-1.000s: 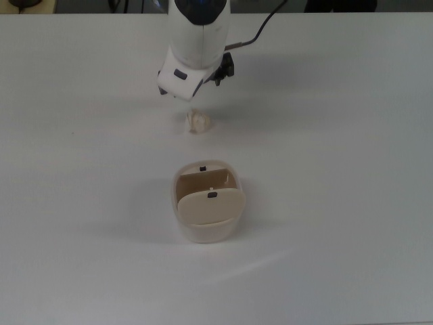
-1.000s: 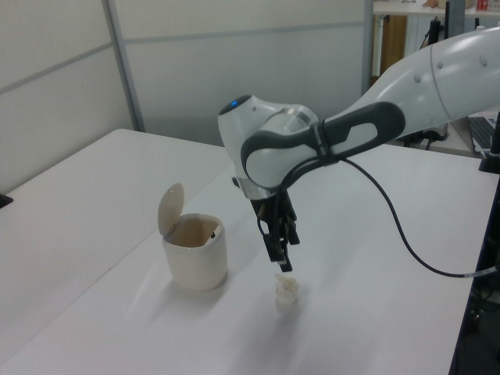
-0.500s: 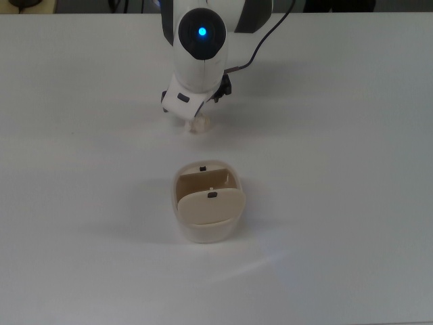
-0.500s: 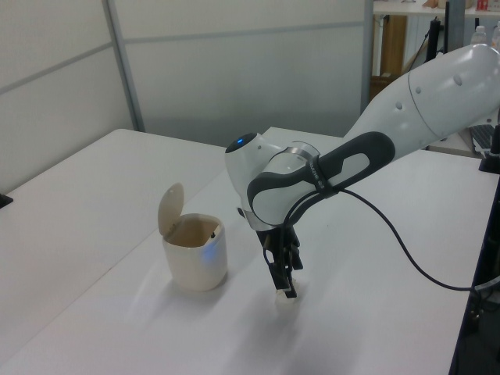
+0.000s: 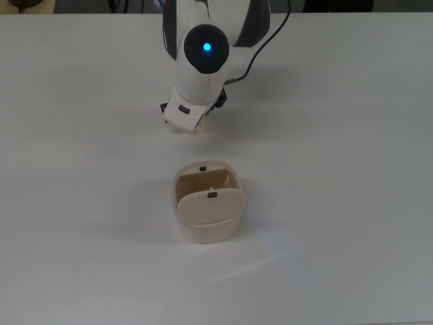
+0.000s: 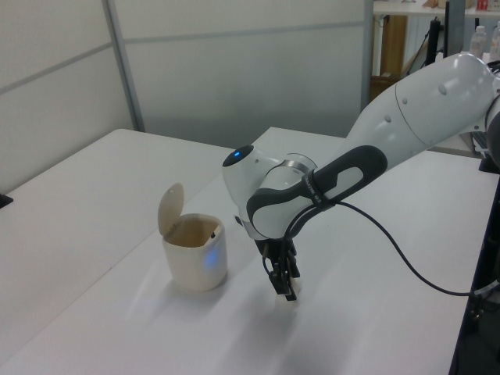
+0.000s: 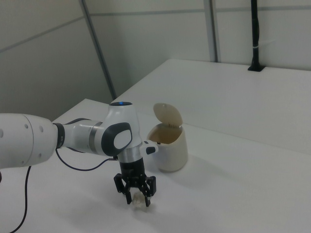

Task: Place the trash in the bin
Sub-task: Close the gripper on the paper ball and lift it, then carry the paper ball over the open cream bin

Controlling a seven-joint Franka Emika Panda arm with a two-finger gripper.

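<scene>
The gripper is reaching down to the table, its jaws standing apart on either side of the trash, a small crumpled wad lying on the surface near the bin. Doing this step well probably means closing gently around the middle of the wad, since it looks soft and could squash or slip out, then lifting clear before swinging toward the bin, whose lid is standing open. The table is showing plain white, a black cable is trailing from the arm, and pale panelled walls are running behind.
</scene>
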